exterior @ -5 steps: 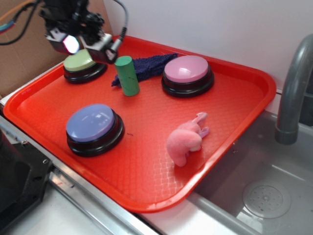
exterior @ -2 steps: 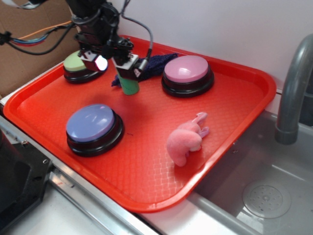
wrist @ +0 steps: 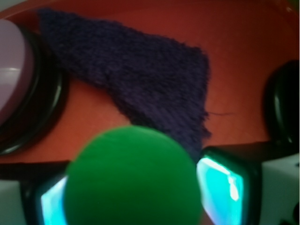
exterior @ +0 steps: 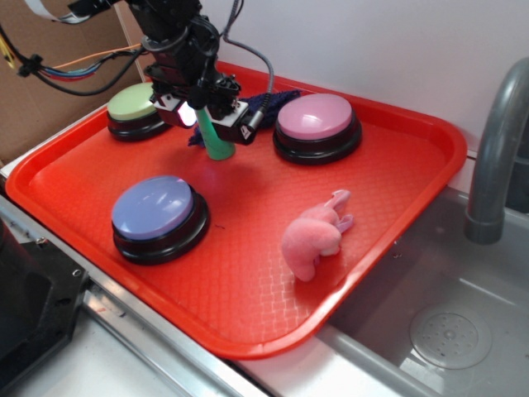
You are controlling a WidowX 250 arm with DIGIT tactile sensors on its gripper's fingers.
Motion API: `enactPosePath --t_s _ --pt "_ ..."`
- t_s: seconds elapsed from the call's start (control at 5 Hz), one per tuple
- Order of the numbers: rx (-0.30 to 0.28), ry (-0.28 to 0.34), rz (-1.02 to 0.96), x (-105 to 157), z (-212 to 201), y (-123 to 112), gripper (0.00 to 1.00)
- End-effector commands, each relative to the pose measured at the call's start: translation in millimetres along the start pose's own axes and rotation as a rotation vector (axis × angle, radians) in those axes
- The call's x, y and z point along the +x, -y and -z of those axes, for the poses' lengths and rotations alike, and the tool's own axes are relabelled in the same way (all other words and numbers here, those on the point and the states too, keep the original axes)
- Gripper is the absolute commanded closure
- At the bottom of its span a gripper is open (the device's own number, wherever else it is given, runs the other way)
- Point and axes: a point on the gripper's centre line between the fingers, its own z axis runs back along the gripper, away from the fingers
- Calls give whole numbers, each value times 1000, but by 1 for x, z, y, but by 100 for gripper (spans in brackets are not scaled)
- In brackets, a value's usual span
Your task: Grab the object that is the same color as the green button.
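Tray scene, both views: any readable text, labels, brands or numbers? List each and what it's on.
None readable in either view.
Green button, blue button, pink button: plain domed tops, no print.
Green cylinder: plain; wrist view blurred.
Red tray, pink plush toy, dark blue cloth, faucet: no markings.
Tool: no legible label.

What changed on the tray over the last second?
The gripper moved from above the green button rightward and down over the green cylinder, fingers now on either side of it; a closed grip isn't visible. Buttons, purple cloth and pink toy stayed put.
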Motion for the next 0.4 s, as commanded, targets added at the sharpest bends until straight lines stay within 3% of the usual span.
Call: enactPosePath --t_s 0.0,0.2 --pt "1 81 4 17 -8 -1 100" --pt "-8 15 -15 15 -19 -4 100"
